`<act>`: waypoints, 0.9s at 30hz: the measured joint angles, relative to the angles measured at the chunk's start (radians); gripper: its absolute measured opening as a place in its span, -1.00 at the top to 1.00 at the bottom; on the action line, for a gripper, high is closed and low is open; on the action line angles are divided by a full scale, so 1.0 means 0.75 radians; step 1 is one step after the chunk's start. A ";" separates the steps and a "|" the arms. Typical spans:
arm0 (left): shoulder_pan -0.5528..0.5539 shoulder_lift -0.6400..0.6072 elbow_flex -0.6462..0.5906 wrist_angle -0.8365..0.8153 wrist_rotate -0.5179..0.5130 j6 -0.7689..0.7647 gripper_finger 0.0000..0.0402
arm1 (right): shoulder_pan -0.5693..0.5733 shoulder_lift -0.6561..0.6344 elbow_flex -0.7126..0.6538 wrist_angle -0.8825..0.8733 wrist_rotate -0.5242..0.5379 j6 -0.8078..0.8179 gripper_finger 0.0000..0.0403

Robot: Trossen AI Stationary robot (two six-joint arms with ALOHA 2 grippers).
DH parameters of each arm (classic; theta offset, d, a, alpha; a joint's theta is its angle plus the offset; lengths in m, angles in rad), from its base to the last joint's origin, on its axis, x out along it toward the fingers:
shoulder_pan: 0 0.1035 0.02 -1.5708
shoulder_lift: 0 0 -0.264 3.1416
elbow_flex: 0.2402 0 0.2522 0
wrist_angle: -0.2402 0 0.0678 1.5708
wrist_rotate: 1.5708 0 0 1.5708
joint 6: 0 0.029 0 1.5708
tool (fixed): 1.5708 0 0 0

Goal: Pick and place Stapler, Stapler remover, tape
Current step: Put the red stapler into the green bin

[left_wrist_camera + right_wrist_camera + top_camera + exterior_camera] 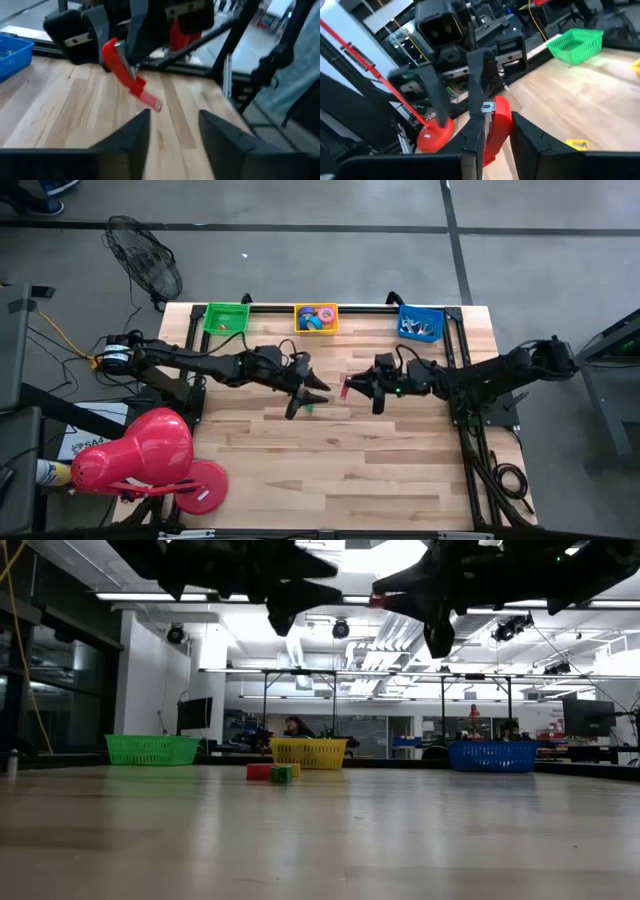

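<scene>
Red and slim, the plastic-and-metal stapler (129, 75) hangs in mid-air above the table's middle, between the two arms. Left gripper (305, 398) stands open just beside it, fingers (131, 137) apart and empty. Right gripper (365, 387) is clamped on the stapler's body. Best to close the left gripper on the stapler before the right one lets go. Its long axis runs roughly front-back, nose tilted down.

Mid-table, the left hand (303, 393) faces the right hand (362, 389) — red stapler (346, 388) between.
</scene>
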 joint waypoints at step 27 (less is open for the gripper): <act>-0.002 0.000 0.000 0.054 -0.208 -0.277 -0.31 | -0.023 0.000 0.325 -0.358 -0.014 -0.681 0.70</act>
